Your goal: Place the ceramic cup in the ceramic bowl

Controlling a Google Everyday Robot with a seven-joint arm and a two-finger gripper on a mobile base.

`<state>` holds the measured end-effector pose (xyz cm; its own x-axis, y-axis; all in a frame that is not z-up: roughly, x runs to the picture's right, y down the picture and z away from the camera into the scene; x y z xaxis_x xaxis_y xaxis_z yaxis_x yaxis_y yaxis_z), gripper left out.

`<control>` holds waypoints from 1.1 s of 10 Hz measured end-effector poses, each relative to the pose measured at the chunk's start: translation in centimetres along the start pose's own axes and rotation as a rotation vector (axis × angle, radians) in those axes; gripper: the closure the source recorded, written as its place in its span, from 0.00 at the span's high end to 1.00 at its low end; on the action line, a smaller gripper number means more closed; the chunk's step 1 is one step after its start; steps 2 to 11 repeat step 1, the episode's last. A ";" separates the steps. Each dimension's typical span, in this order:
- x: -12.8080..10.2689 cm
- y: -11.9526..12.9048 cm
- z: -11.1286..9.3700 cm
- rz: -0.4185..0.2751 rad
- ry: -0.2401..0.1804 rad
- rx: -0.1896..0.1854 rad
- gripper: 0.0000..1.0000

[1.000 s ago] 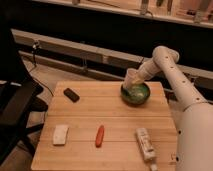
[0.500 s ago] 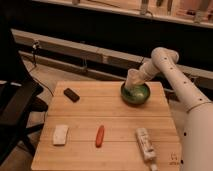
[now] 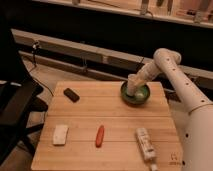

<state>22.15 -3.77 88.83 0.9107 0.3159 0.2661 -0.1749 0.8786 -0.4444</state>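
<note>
A: Status of tool (image 3: 134,89)?

B: Positioned over the left rim of the ceramic bowl (image 3: 136,94), at the far right corner of the table (image 3: 115,125). Jaw state: cannot tell.

A: Location of the ceramic cup (image 3: 133,86)?

B: At the tool, standing in the bowl's left side.

A: Step in hand?

B: Judged as the placement step, near completion. Transport appears done; only retracting remains.

A: Requirements for next move?

B: Cup already stands in the bowl. Keep upright and clear of the rim to avoid tipping the bowl. Retract straight up without dragging the cup.

A: Appearance of the cup?

B: Pale, off-white, roughly cylindrical, small relative to the bowl. Largely merged with the tool in colour; handle and opening not discernible.

A: Appearance of the bowl?

B: Dark green outside, lighter green inside, round, shallow, upright.

A: Other items on the table?

B: Dark block (image 3: 71,94) far left, white sponge-like pad (image 3: 60,135) near left, orange carrot-shaped item (image 3: 100,136) centre front, white bottle (image 3: 145,144) lying front right. All well apart from the bowl; no interference expected.
</note>
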 end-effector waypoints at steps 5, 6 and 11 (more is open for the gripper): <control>0.1 0.1 0.1 0.001 0.001 -0.004 0.77; 0.1 0.1 0.1 0.001 0.001 -0.004 0.77; 0.1 0.1 0.1 0.001 0.001 -0.004 0.77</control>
